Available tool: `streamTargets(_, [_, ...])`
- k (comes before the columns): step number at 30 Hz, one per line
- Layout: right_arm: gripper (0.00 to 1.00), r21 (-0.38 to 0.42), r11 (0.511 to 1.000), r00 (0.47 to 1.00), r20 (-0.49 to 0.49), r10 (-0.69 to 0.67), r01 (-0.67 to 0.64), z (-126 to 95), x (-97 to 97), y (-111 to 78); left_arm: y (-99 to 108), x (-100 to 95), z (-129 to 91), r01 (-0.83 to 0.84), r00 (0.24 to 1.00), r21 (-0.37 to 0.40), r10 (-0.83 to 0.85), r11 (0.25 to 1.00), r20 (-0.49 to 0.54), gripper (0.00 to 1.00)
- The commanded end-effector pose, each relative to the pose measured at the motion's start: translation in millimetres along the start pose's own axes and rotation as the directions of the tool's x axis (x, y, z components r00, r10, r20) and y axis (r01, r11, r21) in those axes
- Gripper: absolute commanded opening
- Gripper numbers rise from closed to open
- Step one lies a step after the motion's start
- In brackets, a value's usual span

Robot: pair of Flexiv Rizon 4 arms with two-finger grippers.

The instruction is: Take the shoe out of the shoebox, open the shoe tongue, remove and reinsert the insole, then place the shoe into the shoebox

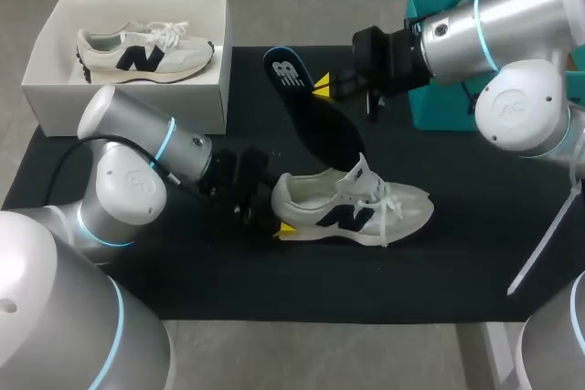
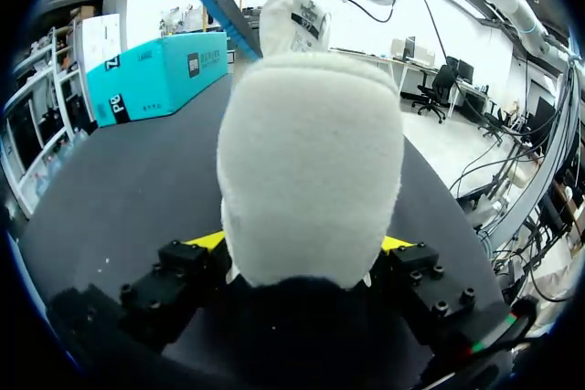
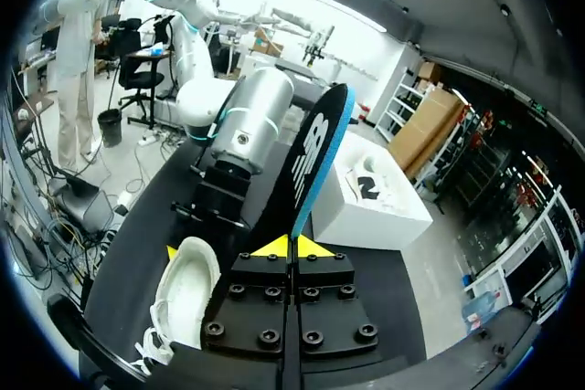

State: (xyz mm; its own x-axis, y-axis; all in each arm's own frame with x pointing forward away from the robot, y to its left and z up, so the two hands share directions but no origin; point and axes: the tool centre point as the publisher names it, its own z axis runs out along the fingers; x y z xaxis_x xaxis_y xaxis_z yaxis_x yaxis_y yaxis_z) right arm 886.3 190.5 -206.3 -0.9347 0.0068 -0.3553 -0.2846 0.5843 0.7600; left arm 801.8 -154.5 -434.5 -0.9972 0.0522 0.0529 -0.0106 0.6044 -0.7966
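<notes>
l gripper (image 2: 302, 244) clamped on shoe (image 1: 352, 209) heel, r gripper (image 3: 292, 246) pinching insole (image 1: 311, 107) upright — shoebox (image 1: 137, 107) w/ 2nd shoe (image 1: 146, 50) well apart

Head cam: fixed, high behind the robot, looks down on the whole table (image 1: 183, 280). Left wrist cam: looks along left claw (image 2: 302, 244), very close, shoe (image 2: 311, 162) heel fills the middle of it. Right wrist cam: looks along right claw (image 3: 292, 246), past the insole (image 3: 315, 152), toward the left arm (image 3: 247, 125). All three share the shoe; head and right wrist also share the shoebox (image 1: 128, 98).
</notes>
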Motion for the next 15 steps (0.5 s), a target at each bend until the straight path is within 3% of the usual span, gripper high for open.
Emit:
streamTargets(1, [0.0,-0.016,1.0,0.999,-0.047,0.004,-0.005,-6.8,-8.2,5.0,1.7,-0.5,2.7,0.0,1.0,0.0,0.0,1.0,0.0,0.0])
streamTargets(15, [0.0,-0.03,1.0,0.999,-0.048,0.007,-0.009,-8.4,-9.5,6.7,1.7,-0.5,2.7,0.0,1.0,0.0,0.0,1.0,0.0,0.0])
